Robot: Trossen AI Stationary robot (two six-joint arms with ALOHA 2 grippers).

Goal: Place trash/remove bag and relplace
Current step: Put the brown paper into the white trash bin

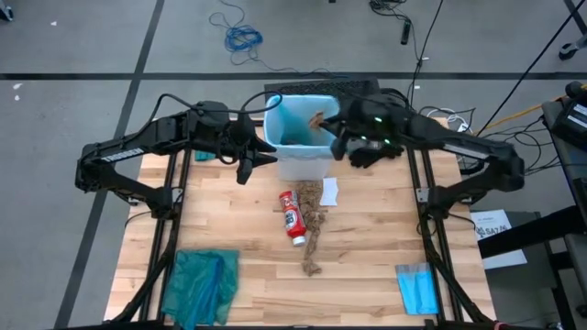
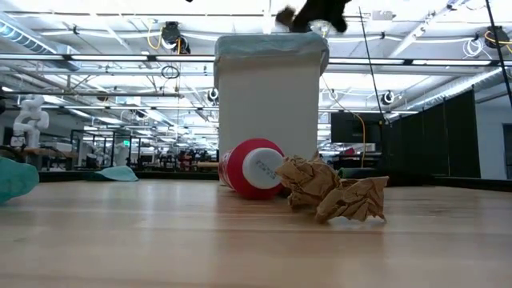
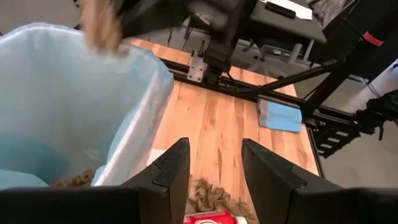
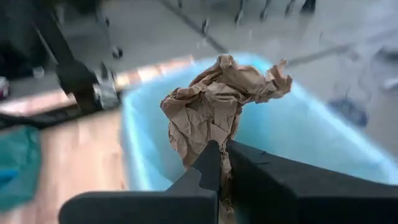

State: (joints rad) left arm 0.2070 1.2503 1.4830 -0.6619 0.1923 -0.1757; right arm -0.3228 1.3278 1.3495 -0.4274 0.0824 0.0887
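A white bin (image 2: 268,120) lined with the light-blue bag (image 1: 298,124) stands at the table's far middle. My right gripper (image 4: 221,152) hovers over the bin's right rim, shut on a crumpled brown paper scrap (image 4: 217,102). My left gripper (image 3: 214,155) is raised just left of the bin, open, with nothing between its fingers. More trash lies on the table in front of the bin: a red-and-white bottle (image 1: 292,216) on its side, long brown paper scraps (image 1: 312,229) and a white scrap (image 1: 329,191). My right gripper pinches the lower part of the crumpled paper (image 4: 208,140) between its two fingers. The fingers reach in from the table's right, slanting slightly down. The paper bunches out beyond the fingertips, lifted clear above the bag's open mouth (image 4: 298,134).
A darker teal-green bag (image 1: 197,284) lies at the near left corner. A small folded blue sheet (image 1: 417,289) lies at the near right. Bare wood stretches between them in front of the trash. Cables lie on the floor beyond the table.
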